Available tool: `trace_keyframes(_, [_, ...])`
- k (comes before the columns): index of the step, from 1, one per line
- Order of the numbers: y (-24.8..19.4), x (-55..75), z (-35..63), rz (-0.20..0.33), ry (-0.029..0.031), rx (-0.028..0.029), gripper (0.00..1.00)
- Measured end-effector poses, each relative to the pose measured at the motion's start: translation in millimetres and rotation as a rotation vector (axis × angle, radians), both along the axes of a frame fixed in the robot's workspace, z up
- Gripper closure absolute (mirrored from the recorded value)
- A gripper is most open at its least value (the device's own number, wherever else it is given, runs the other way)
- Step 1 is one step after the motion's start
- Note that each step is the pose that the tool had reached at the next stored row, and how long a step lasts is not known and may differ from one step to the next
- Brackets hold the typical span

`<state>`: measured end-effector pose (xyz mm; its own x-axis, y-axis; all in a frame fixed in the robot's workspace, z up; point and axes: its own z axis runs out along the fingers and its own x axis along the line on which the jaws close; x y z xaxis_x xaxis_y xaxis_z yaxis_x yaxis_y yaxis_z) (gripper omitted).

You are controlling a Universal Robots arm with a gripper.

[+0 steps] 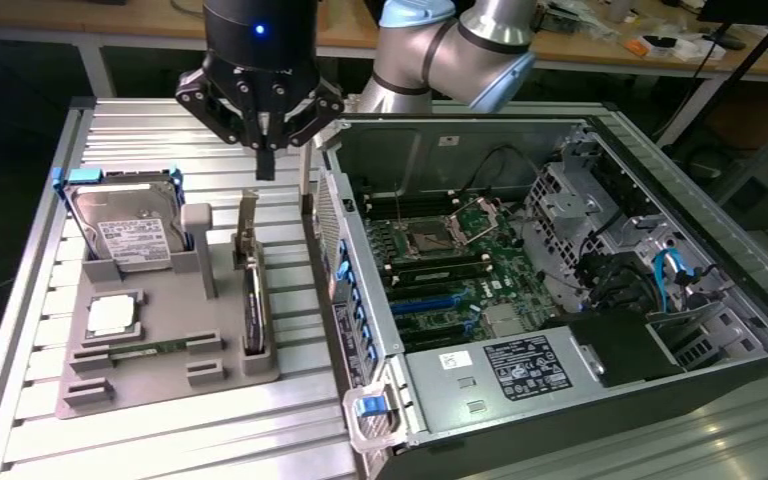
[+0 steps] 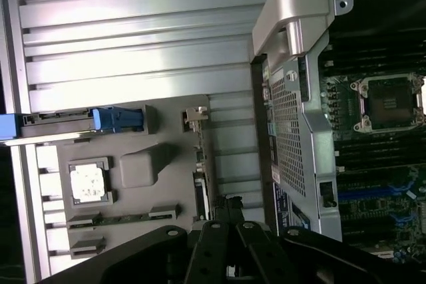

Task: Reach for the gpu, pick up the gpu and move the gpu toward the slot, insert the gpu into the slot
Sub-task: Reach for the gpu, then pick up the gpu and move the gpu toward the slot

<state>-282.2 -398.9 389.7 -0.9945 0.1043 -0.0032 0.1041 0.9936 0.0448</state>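
Jaws shut tight with nothing between them: my fingertips (image 1: 265,165) hang pressed together over the worktop (image 1: 131,440), just above the gpu (image 1: 252,300) and not touching it. I judge the step in hand to be the reach; no grasp has been made.

Below me, the gpu stands on its long edge in a groove of the grey holder (image 1: 224,375), its silver bracket (image 1: 247,225) rising at the end nearest my fingertips. In the wrist view the same card (image 2: 200,191) runs edge-on just to the left of my fingers. Taking hold of so thin a card would, I think, call for the jaws to part first, line up across its top edge and come down squarely, or they would nudge it over in its groove.

That holder carries more. A processor chip (image 1: 113,315) lies flat in a square recess, and a green memory stick (image 1: 144,349) lies in a narrow one beside it. A hard drive (image 1: 124,235) stands propped at the far end in blue rails.

Farther off, on the exterior view's right, the computer case (image 1: 464,135) lies open. Inside it sits the green motherboard (image 1: 458,265) with its bare processor socket (image 1: 431,238). The blue slot (image 1: 427,300) among its parallel strips is unfilled, well apart from the gpu.
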Motion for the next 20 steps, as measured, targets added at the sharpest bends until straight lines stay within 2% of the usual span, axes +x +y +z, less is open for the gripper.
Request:
trace_keyframes(12, [0.0, -18.1, -1.1, -0.010, 0.0208, 0.0024, 0.89])
trace_keyframes(18, [0.0, -19.5, -1.2, -0.011, 0.0215, 0.0028, 0.89])
trace_keyframes(20, [0.0, -19.6, -1.3, 0.014, 0.0215, 0.0025, 0.89])
